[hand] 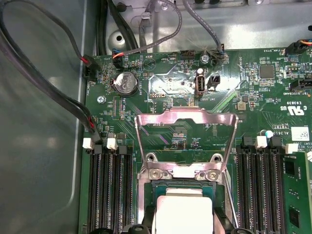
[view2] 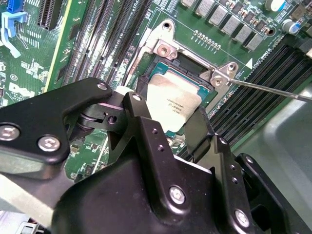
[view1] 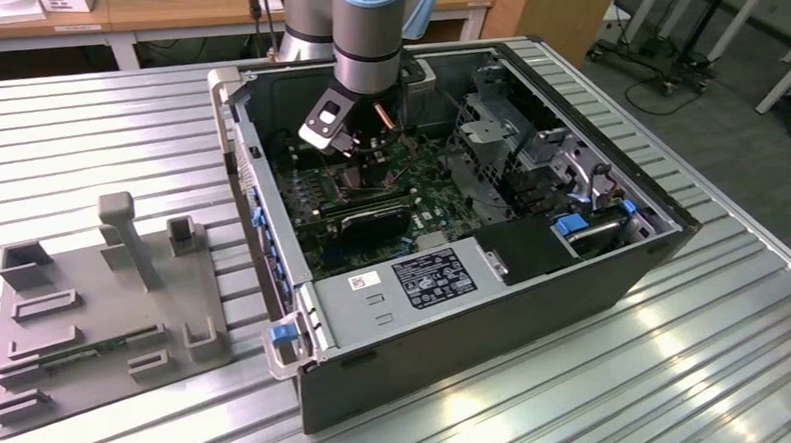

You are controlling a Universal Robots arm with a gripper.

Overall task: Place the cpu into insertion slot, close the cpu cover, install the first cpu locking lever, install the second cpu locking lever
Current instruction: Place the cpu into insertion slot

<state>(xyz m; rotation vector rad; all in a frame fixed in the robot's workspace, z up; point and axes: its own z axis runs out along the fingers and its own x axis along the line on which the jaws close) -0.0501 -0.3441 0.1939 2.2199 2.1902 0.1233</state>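
My gripper [view1: 357, 163] reaches down into the open computer case [view1: 540, 288], over the motherboard. In both wrist views its black fingers [view2: 141, 122] flank the cpu [view2: 173, 100], a silvery square chip, and press on two opposite edges. The cpu [hand: 184, 214] lies in or just above the insertion slot [view2: 165, 48], inside the slot's metal rim [hand: 161, 174]. The cpu cover [hand: 185, 116], a thin metal frame with a cut-out middle, is swung open away from the slot. A thin locking lever [view2: 273, 91] sticks out sideways from the slot's corner.
Long black memory slots [hand: 109, 190] run along both sides of the socket. Cables [hand: 44, 78] cross the case floor by the board's edge. A drive cage [view1: 486, 135] stands beside the board. A grey fixture plate [view1: 98, 309] lies on the ribbed table at the exterior view's left.
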